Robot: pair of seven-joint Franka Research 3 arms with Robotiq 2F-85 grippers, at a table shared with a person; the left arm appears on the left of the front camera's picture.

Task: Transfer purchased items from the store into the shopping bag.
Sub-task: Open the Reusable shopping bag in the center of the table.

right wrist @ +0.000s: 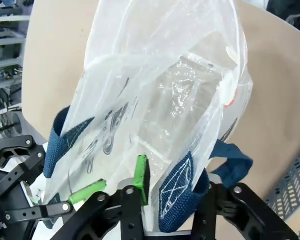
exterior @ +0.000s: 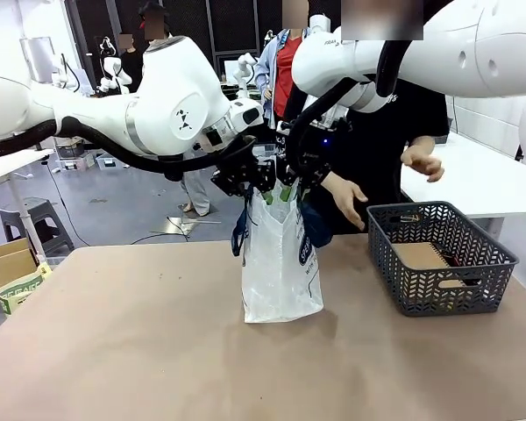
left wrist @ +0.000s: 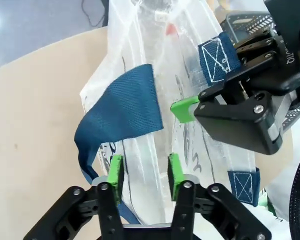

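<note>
The shopping bag (exterior: pixel 280 263) stands upright mid-table, whitish film with navy handles (left wrist: pixel 122 107). My left gripper (exterior: pixel 261 178) is at the top of the bag. Its green pads (left wrist: pixel 115 172) straddle the bag's rim (left wrist: pixel 145 175), half closed, with a gap showing. My right gripper (exterior: pixel 295 180) is at the rim beside it. One green pad (right wrist: pixel 140 177) lies against the film, and a navy handle (right wrist: pixel 182 192) sits between the jaws and hides the other pad. The store (exterior: pixel 482 263), a dark grey lattice basket, holds a flat brown piece (exterior: pixel 421 256) and small items (exterior: pixel 451 282).
A person stands at the far side, one hand (exterior: pixel 344 197) close behind the bag and the other hand (exterior: pixel 425 162) raised above the basket. A cardboard box (exterior: pixel 9 272) sits off the table's left edge. Bare tabletop (exterior: pixel 158 351) spreads in front of the bag.
</note>
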